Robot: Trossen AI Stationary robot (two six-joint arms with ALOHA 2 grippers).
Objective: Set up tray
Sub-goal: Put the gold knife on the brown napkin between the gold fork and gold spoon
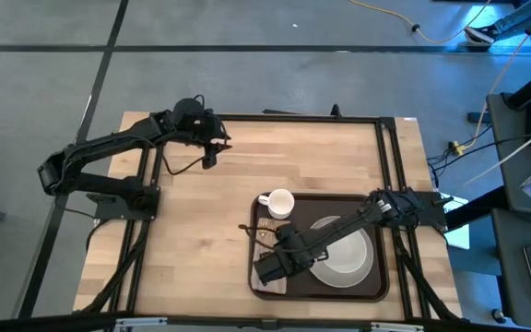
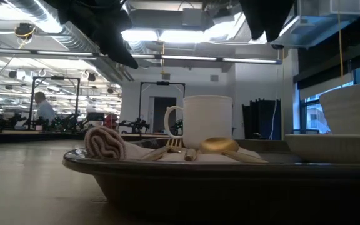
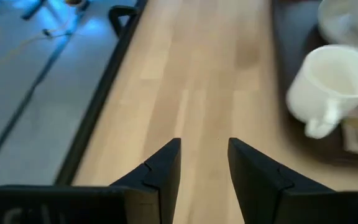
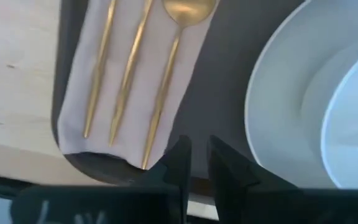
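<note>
The dark brown tray (image 1: 384,242) lies at the table's near right. On it stand a white mug (image 1: 279,202), a white plate (image 4: 278,106) with a bowl (image 4: 353,112), and a tan napkin (image 4: 79,93) that carries a gold fork, knife and spoon (image 4: 179,37). My right gripper (image 4: 197,155) hovers over the tray's near left part, between napkin and plate, its fingers a narrow gap apart and holding nothing. My left gripper (image 3: 204,155) is open over the bare wood near the far left edge (image 1: 210,157), away from the tray.
Bare wooden tabletop (image 1: 192,240) stretches left of the tray and along the far side. Black frame rails (image 1: 390,148) run along the table's edges. In the low view the mug (image 2: 208,119) and rolled napkin end (image 2: 105,144) rise above the tray rim (image 2: 167,172).
</note>
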